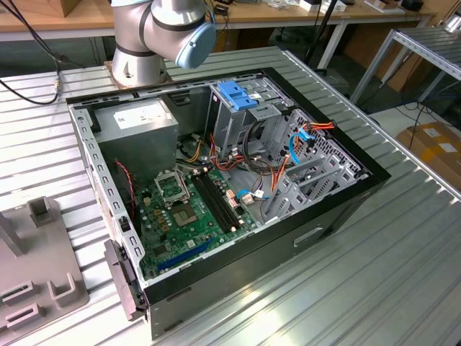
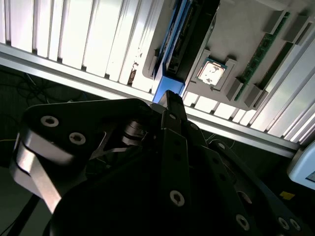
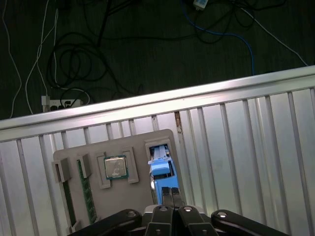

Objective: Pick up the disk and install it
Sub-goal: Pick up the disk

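The disk [image 3: 160, 168] stands on edge in a slot of a grey holder plate [image 3: 133, 196]; its blue bracket and dark body [image 2: 189, 34] show in both wrist views. My gripper [image 3: 170, 192] hangs just above the disk's near end, and its two black fingertips are pressed together with nothing between them. In the second wrist view the gripper [image 2: 170, 98] lines up with the blue edge of the disk. The open computer case [image 1: 346, 209] lies on the slatted metal table, with the drive cage and its blue handle [image 1: 234, 94] at the back.
On the holder plate beside the disk sit a processor chip [image 3: 114, 167] and a memory stick [image 3: 87, 196]. The plate [image 1: 36, 281] lies at the exterior view's left near the table edge. Cables and a power strip [image 3: 61, 103] lie on the floor beyond the edge.
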Available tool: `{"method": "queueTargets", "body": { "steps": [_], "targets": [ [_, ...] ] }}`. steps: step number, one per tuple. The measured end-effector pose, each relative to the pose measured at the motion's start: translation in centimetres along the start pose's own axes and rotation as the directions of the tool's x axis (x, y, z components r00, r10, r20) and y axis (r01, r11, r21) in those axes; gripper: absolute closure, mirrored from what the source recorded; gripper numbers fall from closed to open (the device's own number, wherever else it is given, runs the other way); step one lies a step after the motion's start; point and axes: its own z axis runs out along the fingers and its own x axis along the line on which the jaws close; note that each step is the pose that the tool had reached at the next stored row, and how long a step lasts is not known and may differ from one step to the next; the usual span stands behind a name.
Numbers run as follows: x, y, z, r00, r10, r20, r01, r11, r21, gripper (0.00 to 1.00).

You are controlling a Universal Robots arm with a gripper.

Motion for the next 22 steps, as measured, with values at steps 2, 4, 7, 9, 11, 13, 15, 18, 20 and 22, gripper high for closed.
{"method": "queueTargets", "body": {
  "steps": [2,4,7,9,11,13,15,18,20,22],
  "targets": [
    [0.0,0.0,0.0,1.0,0.0,0.0,0.0,1.0,0.0,0.89],
    [0.0,0.0,0.0,1.0,0.0,0.0,0.0,1.0,0.0,0.89],
    [0.0,0.0,0.01,1.0,0.0,0.0,0.0,1.0,0.0,0.71],
    [0.0,0.0,0.01,1.0,0.0,0.0,0.0,1.0,0.0,0.58],
    [0.0,0.0,0.01,1.0,0.0,-0.0001,0.0,1.0,0.0,0.46],
    [0.0,0.0,0.01,1.0,0.0,0.0,0.0,1.0,0.0,0.4],
    [0.0,0.0,0.02,1.0,0.0,0.0,0.0,1.0,0.0,0.4],
    [0.0,0.0,0.02,1.0,0.0,0.0,0.0,1.0,0.0,0.4],
    [0.0,0.0,0.02,1.0,0.0,0.0,0.0,1.0,0.0,0.4],
    [0.0,0.0,0.02,1.0,0.0,-0.0001,0.0,1.0,0.0,0.4]
  ]
}}
